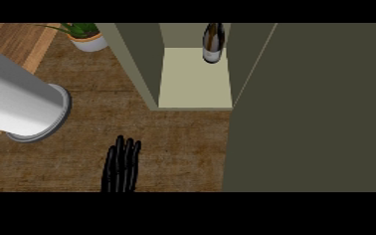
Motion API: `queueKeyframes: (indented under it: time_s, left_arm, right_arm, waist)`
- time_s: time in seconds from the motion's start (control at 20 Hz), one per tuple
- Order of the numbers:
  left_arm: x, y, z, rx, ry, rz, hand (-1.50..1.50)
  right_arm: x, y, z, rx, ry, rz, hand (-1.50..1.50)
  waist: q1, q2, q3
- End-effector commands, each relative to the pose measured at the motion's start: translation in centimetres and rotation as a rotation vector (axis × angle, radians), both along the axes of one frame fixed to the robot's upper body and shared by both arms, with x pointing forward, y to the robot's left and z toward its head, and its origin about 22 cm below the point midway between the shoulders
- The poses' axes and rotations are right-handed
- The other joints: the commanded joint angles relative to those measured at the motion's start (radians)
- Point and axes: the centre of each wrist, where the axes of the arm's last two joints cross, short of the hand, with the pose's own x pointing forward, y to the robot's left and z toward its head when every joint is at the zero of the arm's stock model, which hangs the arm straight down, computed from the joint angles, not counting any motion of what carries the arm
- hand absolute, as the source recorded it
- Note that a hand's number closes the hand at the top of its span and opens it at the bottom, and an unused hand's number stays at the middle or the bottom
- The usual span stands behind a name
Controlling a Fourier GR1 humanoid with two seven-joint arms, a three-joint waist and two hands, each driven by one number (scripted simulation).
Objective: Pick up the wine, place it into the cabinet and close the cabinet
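Observation:
The wine bottle (213, 44), dark glass with a pale label, stands inside the cabinet (194, 79) at the back right of its pale floor. The cabinet's door (301, 114), a broad olive panel, stands open and fills the right of the head view. My left hand (122, 165) rests open at the lower edge, fingers straight and pointing up, well in front of the cabinet and touching nothing. My right hand does not show; the door covers that side.
A large white cylinder (28, 107) stands on the wooden counter (176, 144) at the left. A potted green plant (86, 36) stands at the back left, beside the cabinet's left wall.

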Motion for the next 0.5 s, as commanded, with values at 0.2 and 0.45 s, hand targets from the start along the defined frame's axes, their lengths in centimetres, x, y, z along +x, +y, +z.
queueKeyframes:
  time_s: [0.2, 0.45]
  left_arm:
    - [-1.9, 3.6, 1.8, -0.006, -0.013, -0.005, -1.5]
    - [-1.0, 6.7, 3.0, 0.024, -0.055, 0.029, -1.5]
  right_arm:
    - [-3.3, 0.4, 1.1, 0.041, 0.047, 0.168, 1.5]
    - [-2.7, 2.3, 0.2, 0.085, 0.142, 0.238, 1.5]
  waist:
    - [0.0, -0.002, -0.001]
    - [0.008, 0.0, -0.001]
